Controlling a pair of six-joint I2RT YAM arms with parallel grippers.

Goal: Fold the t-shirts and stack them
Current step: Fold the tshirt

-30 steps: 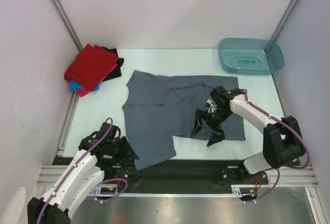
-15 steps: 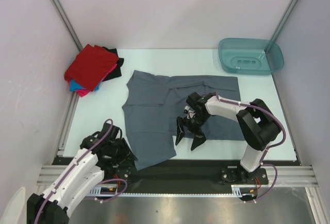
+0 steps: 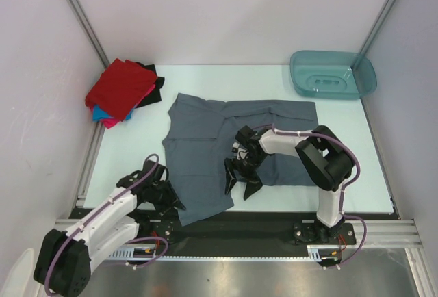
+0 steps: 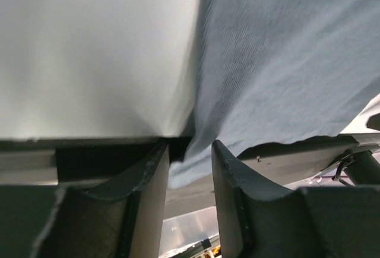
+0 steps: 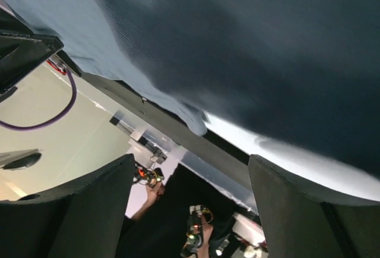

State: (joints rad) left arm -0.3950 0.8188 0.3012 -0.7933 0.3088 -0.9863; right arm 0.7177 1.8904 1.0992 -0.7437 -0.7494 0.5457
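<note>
A slate grey-blue t-shirt [image 3: 205,150] lies spread flat on the table, with part of it folded over itself. My left gripper [image 3: 174,204] is low at the shirt's near left corner. In the left wrist view the gripper [image 4: 190,151] has its jaws a little apart, and the corner of the shirt [image 4: 285,62] lies at their tips. My right gripper [image 3: 239,183] is wide open above the shirt's near hem. It holds nothing in the right wrist view [image 5: 190,169], with the shirt [image 5: 237,44] just beyond it. A folded red shirt [image 3: 122,88] tops a pile with bright blue [image 3: 101,113], pink [image 3: 111,124] and black [image 3: 155,85] cloth.
A teal plastic tub [image 3: 333,74] stands at the back right corner. White walls and metal posts close in the table on three sides. The black base rail [image 3: 274,222] runs along the near edge, just past the shirt's hem.
My right arm has swung left across the shirt, from its right side to its near middle hem, still open. My left gripper has lowered a little at the shirt's near left corner.
</note>
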